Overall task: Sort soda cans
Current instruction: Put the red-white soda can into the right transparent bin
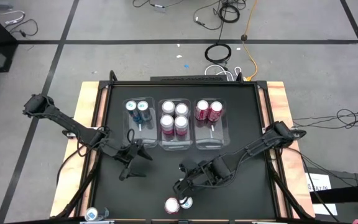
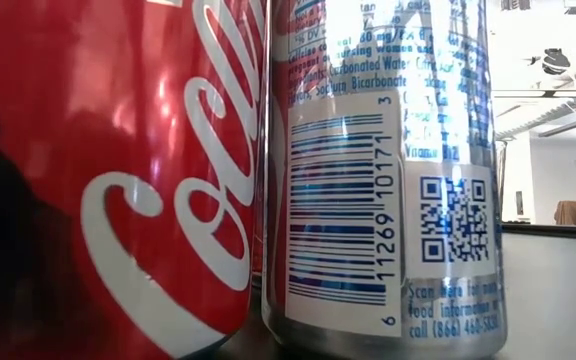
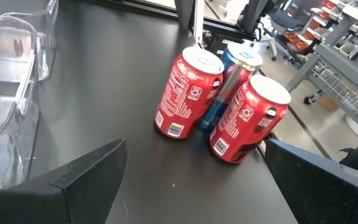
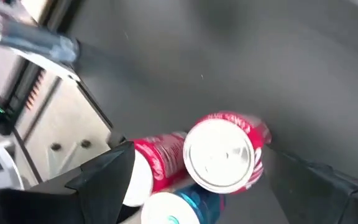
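Observation:
Three soda cans stand upright in a tight cluster [image 1: 178, 204] at the table's near edge: two red ones [image 3: 188, 93] [image 3: 250, 118] and a teal-blue one [image 3: 238, 62] between them. My right gripper [image 1: 180, 184] hovers open just above and beyond this cluster. In its wrist view its fingers stand on either side of a red can's silver top [image 4: 221, 155] without touching it. My left gripper [image 1: 135, 167] waits open to the left, pointing toward the cluster. The low view is filled by a red can [image 2: 118, 170] and a can with a barcode [image 2: 388, 170].
Three clear bins stand side by side at the far middle. The left bin [image 1: 131, 129] holds two teal cans, the middle bin [image 1: 174, 144] several pink-and-white cans, and the right bin [image 1: 211, 138] two dark red cans. One more teal can [image 1: 92, 214] sits at the near left corner.

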